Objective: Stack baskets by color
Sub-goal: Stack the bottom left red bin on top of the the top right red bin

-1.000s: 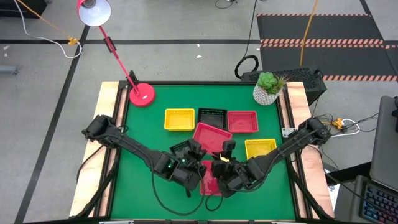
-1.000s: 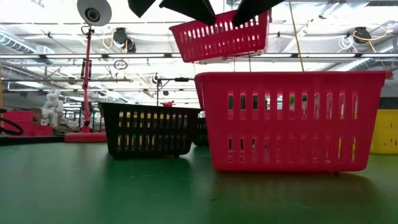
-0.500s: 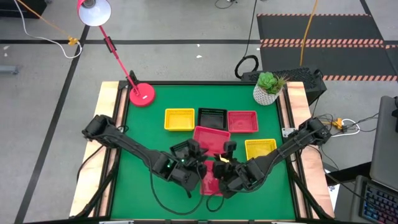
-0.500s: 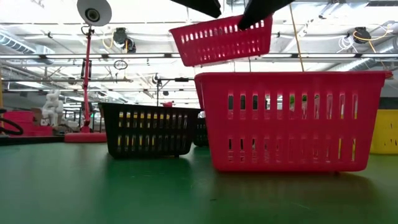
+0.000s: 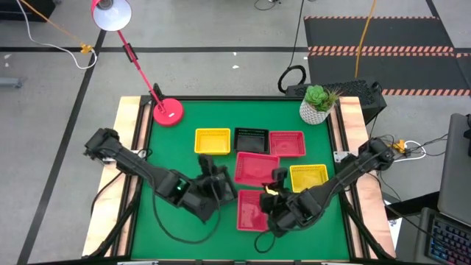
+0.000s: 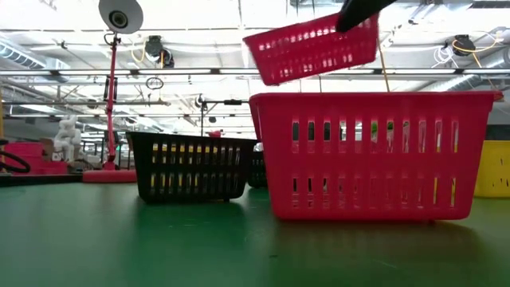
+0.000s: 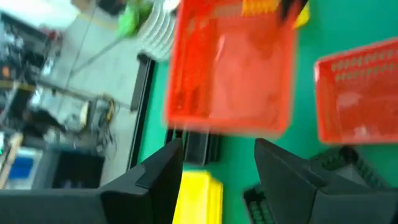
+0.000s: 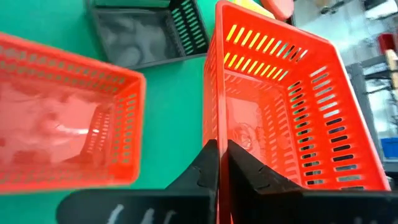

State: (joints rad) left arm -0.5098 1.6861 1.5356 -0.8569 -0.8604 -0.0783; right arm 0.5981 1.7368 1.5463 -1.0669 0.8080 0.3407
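Note:
My right gripper (image 5: pixel 278 177) is shut on a red basket (image 5: pixel 255 168) that hangs in the air, tilted, in the middle of the table; the low view shows this lifted basket (image 6: pixel 311 48) high up. My left gripper (image 5: pixel 215 171) stands open to its left, touching nothing; its fingers (image 7: pixel 165 177) frame the basket from a distance. A second red basket (image 5: pixel 252 210) rests on its bottom near the front edge. At the far side a yellow basket (image 5: pixel 212 140), a black basket (image 5: pixel 251 138) and a red basket (image 5: pixel 287 143) stand in a row. Another yellow basket (image 5: pixel 307 177) sits at the right. My right gripper pinches the wall of the red basket that faces the table's near edge (image 8: pixel 215 124) at its rim, one finger inside the basket and one outside. The fingers come slanting down from the near right. The basket is lifted clear, with its held end higher and its left end drooping.
A red lamp base (image 5: pixel 168 112) stands at the far left corner and a white plant pot (image 5: pixel 315 109) at the far right. Green table surface lies free on the left (image 5: pixel 165 158) and along the near left edge.
My left gripper has opened, let go of the lifted red basket and drawn back toward the table's left, rising and rolling. The basket now hangs from my right gripper alone; it has swung toward the right and tilted, its left end sinking.

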